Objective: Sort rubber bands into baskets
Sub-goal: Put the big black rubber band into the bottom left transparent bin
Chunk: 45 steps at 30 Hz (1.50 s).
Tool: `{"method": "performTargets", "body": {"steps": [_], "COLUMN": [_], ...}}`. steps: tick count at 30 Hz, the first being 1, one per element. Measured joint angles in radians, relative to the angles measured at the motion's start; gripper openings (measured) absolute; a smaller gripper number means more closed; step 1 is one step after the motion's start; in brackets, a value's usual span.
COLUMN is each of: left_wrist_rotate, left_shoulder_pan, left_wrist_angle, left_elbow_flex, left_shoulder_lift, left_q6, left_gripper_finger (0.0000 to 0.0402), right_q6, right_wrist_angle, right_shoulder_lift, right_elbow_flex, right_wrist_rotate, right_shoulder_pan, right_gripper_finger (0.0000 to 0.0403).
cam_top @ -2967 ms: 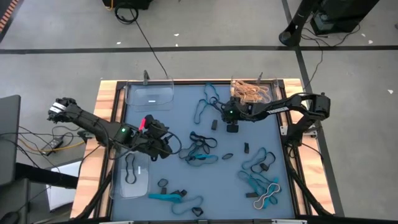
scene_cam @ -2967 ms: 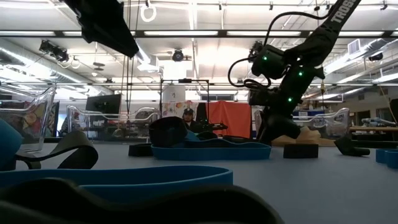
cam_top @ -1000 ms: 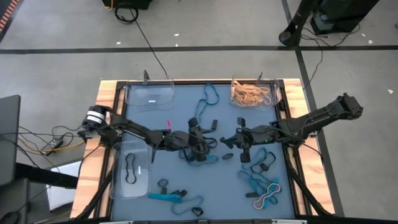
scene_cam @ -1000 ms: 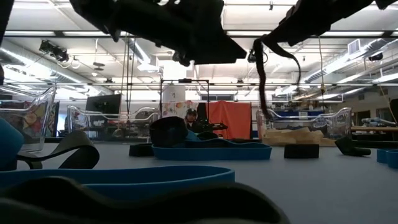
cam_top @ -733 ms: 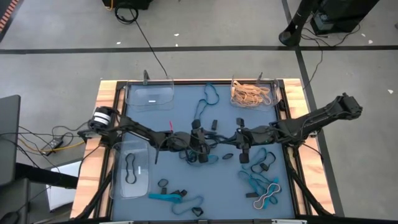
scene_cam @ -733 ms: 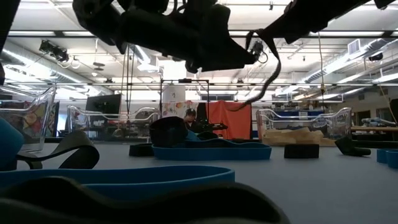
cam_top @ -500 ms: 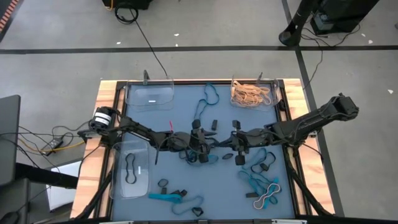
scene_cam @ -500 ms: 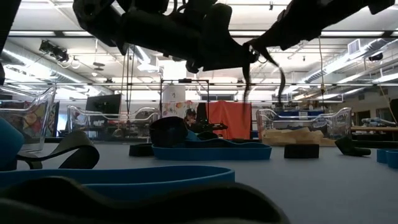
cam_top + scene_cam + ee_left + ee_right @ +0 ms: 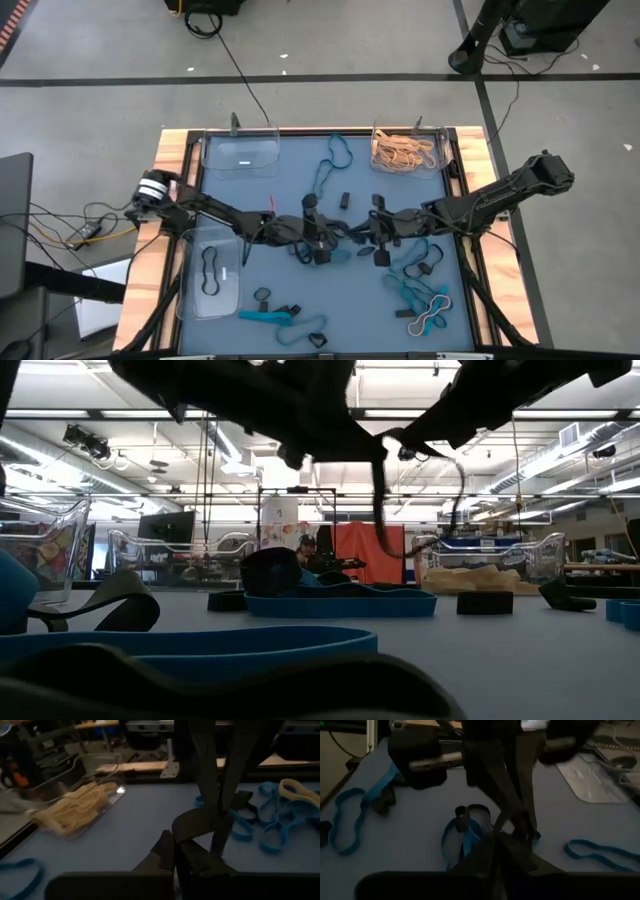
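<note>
Handover is what these pictures suggest. A second ago the left gripper stood wide beside the right gripper over the middle of the surface. Now its jaws are closed on a black rubber band, which in the low view hangs as a loose loop in the air between the two grippers, well above the surface. The right gripper was carrying this band a second ago and has stayed close, facing the left one; whether it grips the band at this moment I cannot tell. For the task this probably means that the band passes to the left arm, because the basket with black is on that arm's side. This lower left basket has one black band lying in it. In the high view, the basket at the top right holds a heap of tan bands, and the basket at the top left shows no band inside, only a pale mark. Many bands are not yet sorted: teal ones and small black ones lie loose on the surface, most of them in the middle and toward the lower right, so I judge the task is far from finished.
</note>
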Motion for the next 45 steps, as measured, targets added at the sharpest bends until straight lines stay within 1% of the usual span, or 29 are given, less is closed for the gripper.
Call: {"method": "performTargets", "body": {"steps": [4,7,11,13,15,18,24,26,30,33,37,40,45], "left_wrist_rotate": [-0.070,-0.137,-0.232,-0.263,-0.274,-0.274,-0.266,-0.225,-0.044,0.044,0.194,0.253,0.284], "left_shoulder_pan": [-0.021,-0.051,-0.111,-0.145,-0.180,-0.236,-0.341,-0.374,-0.429,-0.468,-0.506,-0.533,-0.564], "left_wrist_angle": [-0.136,-0.270,-0.483,-0.584,-0.677,-0.805,-1.048,-1.131,-1.247,-1.312,-1.383,-1.451,-1.611], "left_elbow_flex": [0.000,0.000,0.000,0.000,0.000,0.000,0.000,0.000,0.000,0.000,0.000,0.000,0.000], "left_shoulder_lift": [-0.091,-0.165,-0.273,-0.324,-0.370,-0.439,-0.581,-0.623,-0.689,-0.719,-0.728,-0.728,-0.726], "left_q6": [-0.045,-0.084,-0.182,-0.245,-0.306,-0.391,-0.610,-0.689,-0.831,-0.942,-1.024,-1.090,-1.230], "left_gripper_finger": [0.0004,0.0004,0.0003,0.0003,0.0003,0.0005,0.0009,0.0009,0.0009,0.0009,0.0009,0.0009,0.0009], "right_q6": [0.014,0.014,0.044,0.067,0.091,0.124,0.128,0.122,0.135,0.138,0.139,0.152,0.153], "right_wrist_angle": [0.015,0.023,0.030,0.034,0.045,0.078,0.225,0.272,0.314,0.340,0.353,0.349,0.347], "right_shoulder_lift": [0.000,0.000,0.000,0.000,0.004,0.030,0.165,0.213,0.283,0.311,0.323,0.328,0.332], "right_elbow_flex": [0.000,0.000,0.000,0.000,0.000,0.000,0.000,0.000,0.000,0.000,0.000,0.000,0.000], "right_wrist_rotate": [0.028,0.032,0.035,0.035,0.039,0.074,0.078,0.078,0.051,0.033,0.031,0.031,0.027], "right_shoulder_pan": [0.000,0.000,0.000,0.000,-0.001,-0.002,-0.002,-0.002,-0.004,-0.005,-0.011,-0.015,-0.017], "right_gripper_finger": [0.0081,0.0112,0.0146,0.0159,0.0169,0.0181,0.0198,0.0202,0.0204,0.0202,0.0203,0.0206,0.0204]}}
